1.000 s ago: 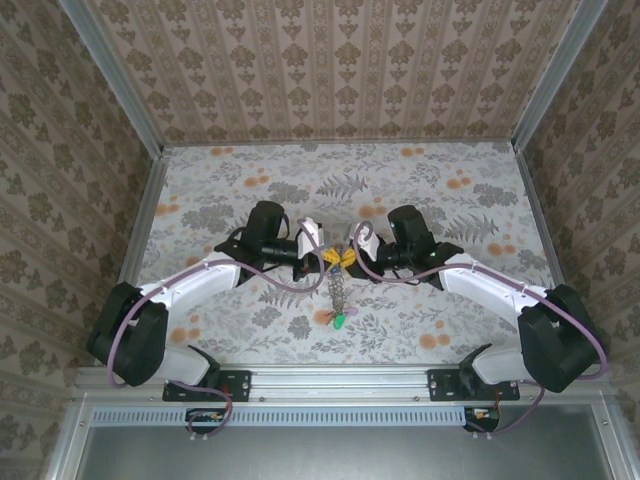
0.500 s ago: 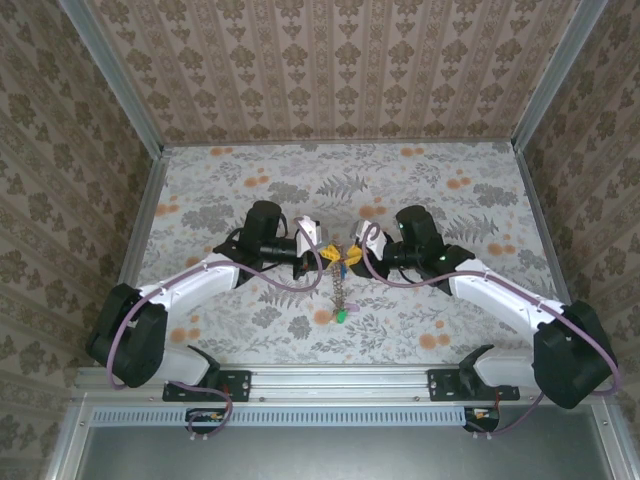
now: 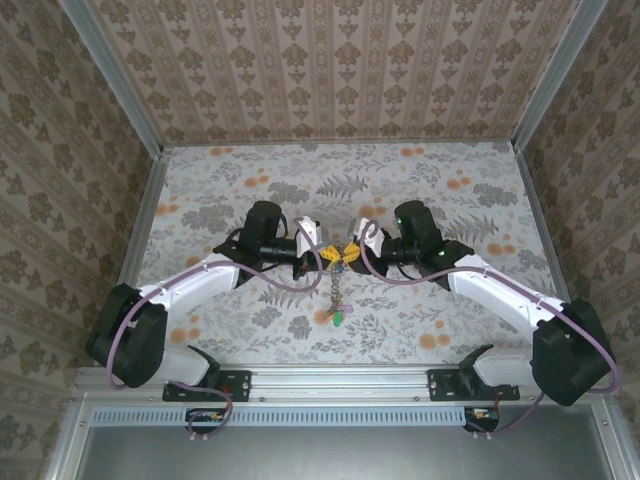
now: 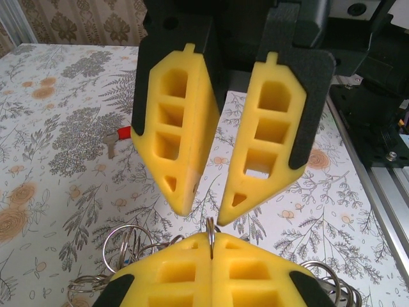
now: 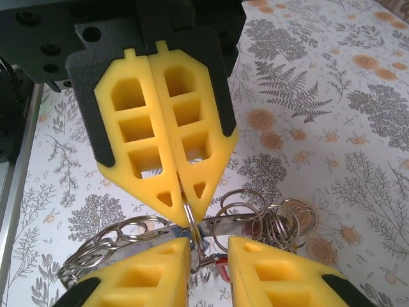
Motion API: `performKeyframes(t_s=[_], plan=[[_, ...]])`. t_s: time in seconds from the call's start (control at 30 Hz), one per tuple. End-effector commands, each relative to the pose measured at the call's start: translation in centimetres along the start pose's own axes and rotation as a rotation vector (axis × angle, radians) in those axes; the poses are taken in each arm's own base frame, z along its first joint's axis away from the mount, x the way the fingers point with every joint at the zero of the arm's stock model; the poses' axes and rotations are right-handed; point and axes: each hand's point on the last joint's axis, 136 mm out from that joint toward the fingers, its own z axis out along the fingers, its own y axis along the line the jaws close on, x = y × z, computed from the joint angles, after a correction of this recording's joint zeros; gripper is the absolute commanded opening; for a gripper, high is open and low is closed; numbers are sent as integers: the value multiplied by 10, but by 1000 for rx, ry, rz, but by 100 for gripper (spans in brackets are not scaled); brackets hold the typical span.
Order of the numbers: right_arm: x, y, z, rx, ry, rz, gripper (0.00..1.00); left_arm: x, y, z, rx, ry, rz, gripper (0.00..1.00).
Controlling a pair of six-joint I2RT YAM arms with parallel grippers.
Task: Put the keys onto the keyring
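The keyring [image 5: 252,214] is a tangle of thin silver wire loops and grey metal keys. In the top view it trails from the left fingers toward the arm bases and ends in a green tag [image 3: 339,318]. The yellow, hollow-celled left fingers [image 4: 166,281] are pressed together on one thin loop. The matching right fingers [image 5: 140,281] stand slightly apart, tip to tip with the left fingers. A small red-tagged key [image 4: 116,135] lies on the floral-printed desk [image 4: 57,192] beyond the left fingers.

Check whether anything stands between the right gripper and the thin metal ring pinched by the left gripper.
Nothing visible does. The thin metal ring, pinched in the left gripper's shut jaws, runs down into the gap between the right gripper's slightly parted jaws.
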Motion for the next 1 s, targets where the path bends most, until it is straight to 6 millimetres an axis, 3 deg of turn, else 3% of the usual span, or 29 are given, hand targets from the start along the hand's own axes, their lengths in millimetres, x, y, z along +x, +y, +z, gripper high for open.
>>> performKeyframes(t_s=[0.0,0.27,0.33,0.47,0.6,0.77,0.97], plan=[[-17,-3,2,-24,-45,-29,23,-23,-6,-6,28,-51,65,0],[-14,-2,9,-58,-40,-24,17,-24,-7,-7,32,-53,66,0],[-14,-2,10,-62,-39,-22,7,-24,-7,-7,33,-53,66,0],[-14,-3,8,-54,-19,-25,1,-22,-5,-8,18,-31,66,0],[-8,-3,4,-36,61,-52,0,-10,-3,-9,7,57,64,17],[-5,-1,-1,-33,141,-68,0,-2,-3,-10,6,132,71,22],[-10,1,-2,-37,162,-85,0,-8,-1,-7,3,124,81,25]])
